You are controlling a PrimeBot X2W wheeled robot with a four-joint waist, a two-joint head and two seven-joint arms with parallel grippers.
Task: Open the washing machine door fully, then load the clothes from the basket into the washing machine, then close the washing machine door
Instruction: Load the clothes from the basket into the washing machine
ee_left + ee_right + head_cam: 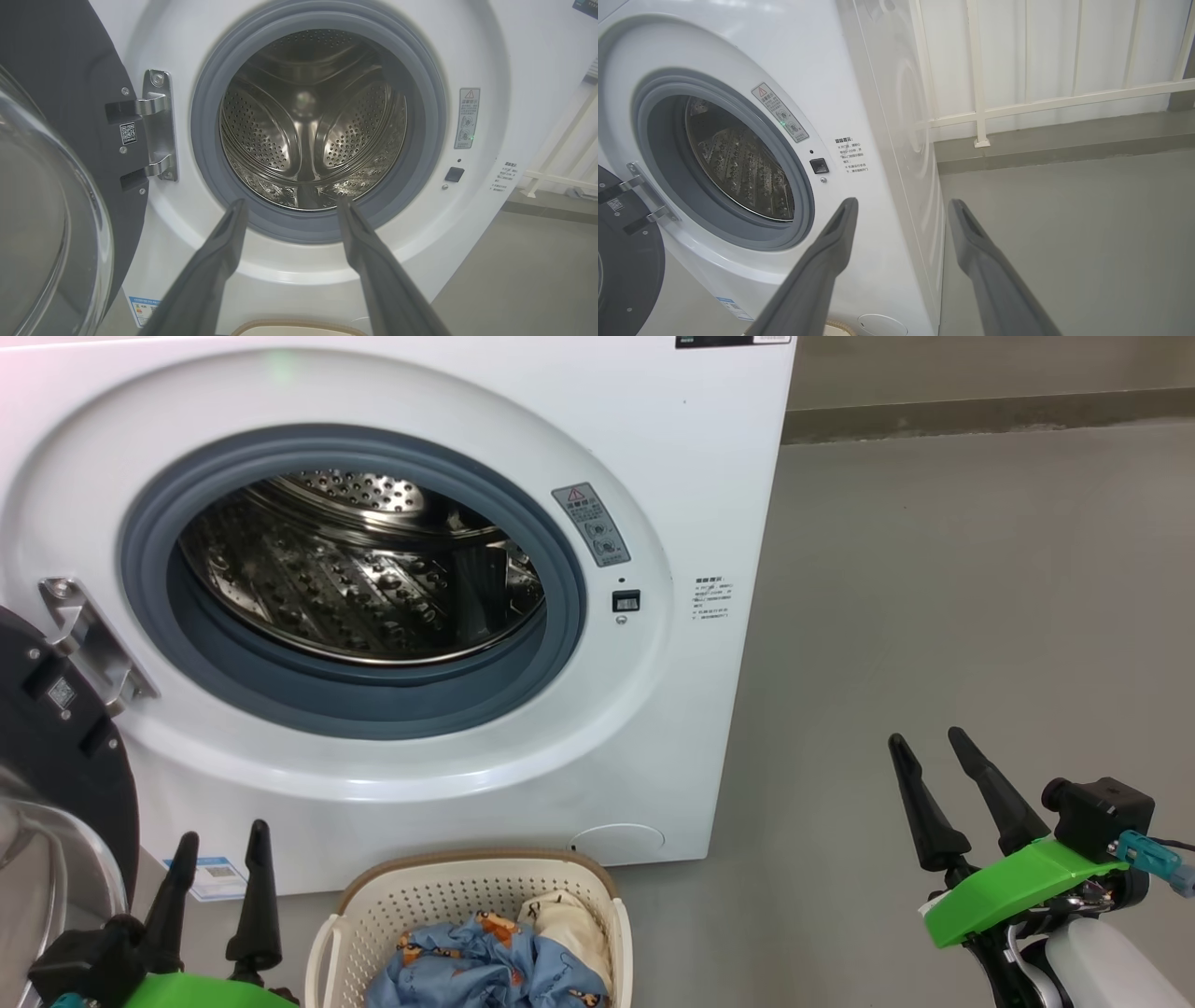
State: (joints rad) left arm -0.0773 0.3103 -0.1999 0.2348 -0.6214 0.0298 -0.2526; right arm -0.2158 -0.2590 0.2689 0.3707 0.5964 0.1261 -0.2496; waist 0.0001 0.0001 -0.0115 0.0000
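The white washing machine [653, 448] stands ahead with its steel drum [364, 579] bare inside the grey seal. Its black-rimmed door [56, 747] is swung wide open to the left on its hinge [156, 126], glass bowl [46, 224] facing out. The cream basket [392, 905] sits on the floor before the machine, holding light blue bear-print clothes [476, 971] and a cream cloth [569, 919]. My left gripper [222, 840] is open, just left of the basket. My right gripper [929, 742] is open over bare floor, well right of the machine. Both grippers hold nothing.
Grey floor [980, 616] stretches to the right of the machine. A white railing [980, 112] and wall stand behind it. The open door takes up the space at my left.
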